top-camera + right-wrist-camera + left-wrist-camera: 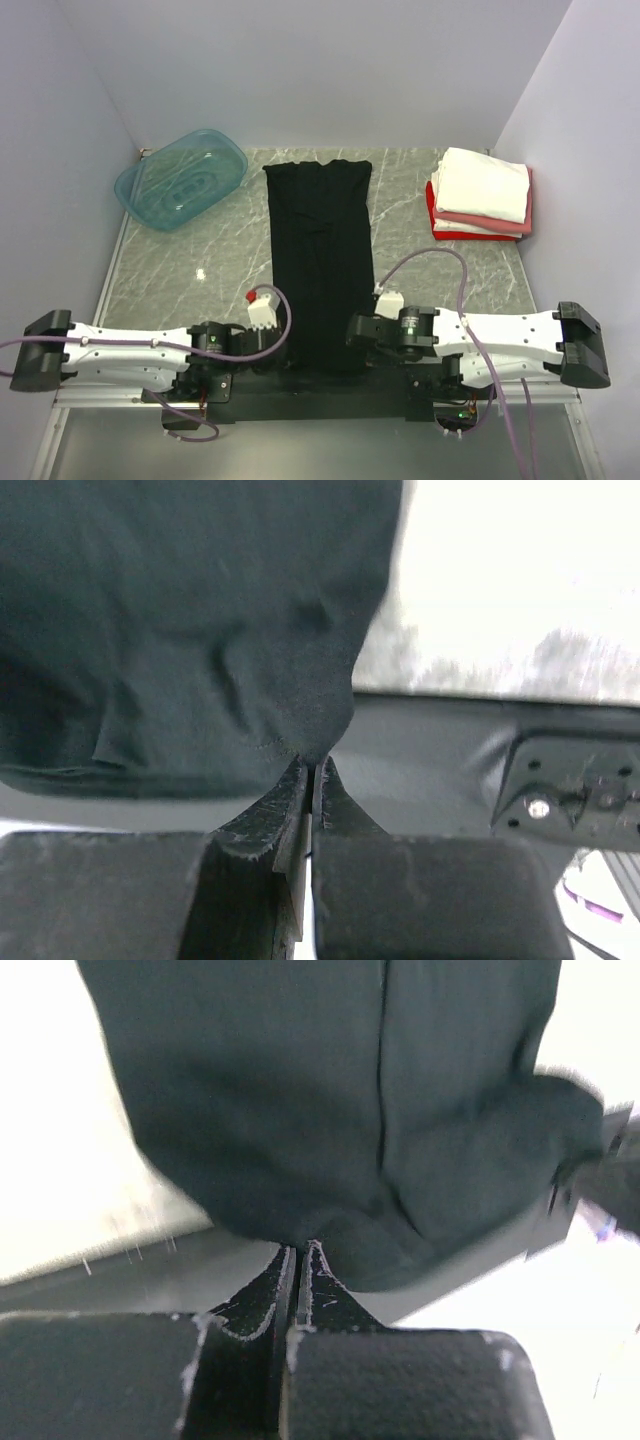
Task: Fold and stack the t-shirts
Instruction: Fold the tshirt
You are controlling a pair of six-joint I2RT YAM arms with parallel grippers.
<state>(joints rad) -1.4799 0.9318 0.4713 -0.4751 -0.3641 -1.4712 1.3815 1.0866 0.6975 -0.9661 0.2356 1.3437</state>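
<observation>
Black shirt: narrow strip, desk centre, long axis near-to-far. Left pincer, right pincer: each clamped on near hem corner; cloth runs far from both. Folded stack: far right.

A marble table bears a teal tub, black t-shirt and folded shirt stack.

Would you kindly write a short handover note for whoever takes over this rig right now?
The left pincer is shut on the near left corner of the black t-shirt.
The right pincer is shut on its near right corner.
The black t-shirt lies as a long narrow strip down the table's middle.
Done: white t-shirt, pink t-shirt and red t-shirt folded and stacked at the far right.
Left: fold the strip crosswise, then probably add it to that stack.
</observation>
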